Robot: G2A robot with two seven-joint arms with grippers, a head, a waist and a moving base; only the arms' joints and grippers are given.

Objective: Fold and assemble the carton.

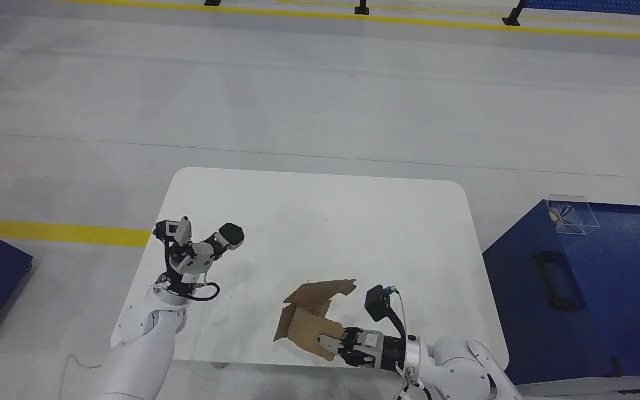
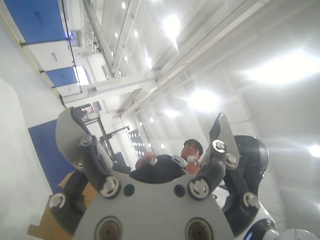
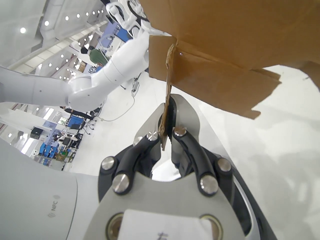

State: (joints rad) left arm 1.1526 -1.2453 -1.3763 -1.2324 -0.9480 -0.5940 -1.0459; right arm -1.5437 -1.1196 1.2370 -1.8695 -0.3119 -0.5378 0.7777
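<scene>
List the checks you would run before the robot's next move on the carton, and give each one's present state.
1. Right gripper grips the carton: ok, shut on the edge of a flap.
2. Left gripper free: ok, jaws apart, holding nothing.
3. Left gripper at the carton: not ok, it is apart from it and points toward the ceiling.
4. Carton over the table: ok, near the front edge.
5. Carton resting on the table: cannot tell.
6. Flaps folded shut: not ok, they stand open.
</scene>
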